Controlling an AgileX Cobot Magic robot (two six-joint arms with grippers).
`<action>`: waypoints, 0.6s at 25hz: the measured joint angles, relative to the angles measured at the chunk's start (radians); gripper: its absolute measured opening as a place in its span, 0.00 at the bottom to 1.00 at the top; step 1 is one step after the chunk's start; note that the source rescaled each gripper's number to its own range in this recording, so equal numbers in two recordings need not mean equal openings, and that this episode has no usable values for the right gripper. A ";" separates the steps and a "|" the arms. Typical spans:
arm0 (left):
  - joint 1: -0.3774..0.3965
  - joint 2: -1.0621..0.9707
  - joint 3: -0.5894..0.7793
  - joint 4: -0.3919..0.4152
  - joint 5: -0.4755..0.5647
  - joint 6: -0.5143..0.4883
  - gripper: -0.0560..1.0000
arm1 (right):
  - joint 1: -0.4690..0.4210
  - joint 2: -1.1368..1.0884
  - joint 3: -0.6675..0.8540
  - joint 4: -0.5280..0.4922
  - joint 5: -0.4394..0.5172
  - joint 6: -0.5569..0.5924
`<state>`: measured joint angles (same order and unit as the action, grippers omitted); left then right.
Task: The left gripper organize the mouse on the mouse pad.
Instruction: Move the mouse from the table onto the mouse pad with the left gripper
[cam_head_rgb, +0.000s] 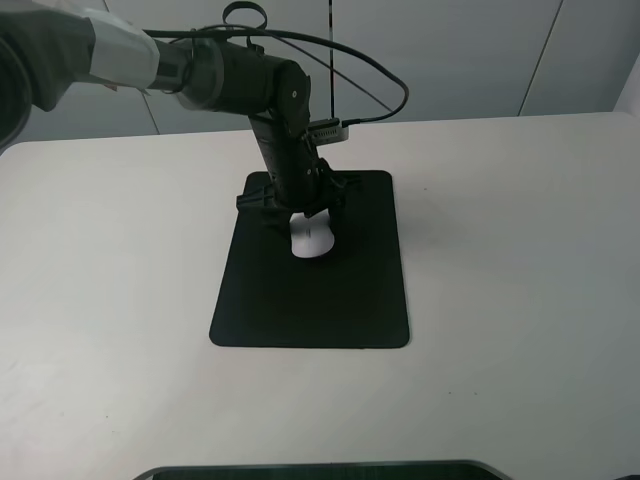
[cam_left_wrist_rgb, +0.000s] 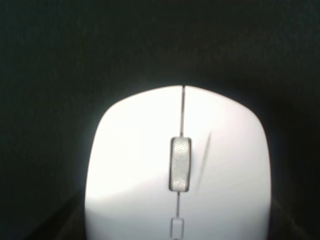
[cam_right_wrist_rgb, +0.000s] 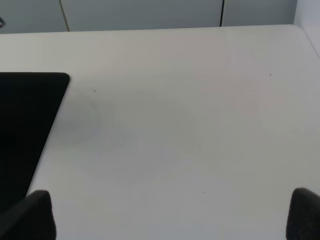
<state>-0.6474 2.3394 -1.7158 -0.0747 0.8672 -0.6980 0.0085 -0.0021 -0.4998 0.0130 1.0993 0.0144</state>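
The black mouse pad (cam_head_rgb: 310, 300) lies in the middle of the white table. On its far half sits the white mouse (cam_head_rgb: 313, 241). My left gripper (cam_head_rgb: 303, 214) comes straight down onto the mouse's far end and is shut on it, the arm hiding that end from the high camera. The left wrist view is filled by the mouse (cam_left_wrist_rgb: 150, 165), its grey scroll wheel (cam_left_wrist_rgb: 180, 164) in the middle, with the pad (cam_left_wrist_rgb: 50, 50) dark all around. My right gripper (cam_right_wrist_rgb: 170, 215) is open over bare table, with a corner of the pad (cam_right_wrist_rgb: 20, 125) to one side; the high view does not show it.
The white table (cam_head_rgb: 520, 260) spreads wide on both sides of the pad. A dark edge (cam_head_rgb: 320, 470) runs along the table's near side. Grey wall panels stand behind the table's far edge.
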 joint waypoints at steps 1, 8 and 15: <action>0.000 0.000 0.000 0.000 0.000 0.000 0.07 | 0.000 0.000 0.000 0.000 0.000 0.000; -0.002 0.000 0.000 -0.002 -0.002 0.048 0.07 | 0.000 0.000 0.000 0.000 0.000 0.000; -0.002 0.000 0.000 -0.026 -0.007 0.083 0.98 | 0.000 0.000 0.000 0.000 0.000 0.000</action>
<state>-0.6496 2.3394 -1.7158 -0.1009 0.8600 -0.6147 0.0085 -0.0021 -0.4998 0.0130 1.0993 0.0144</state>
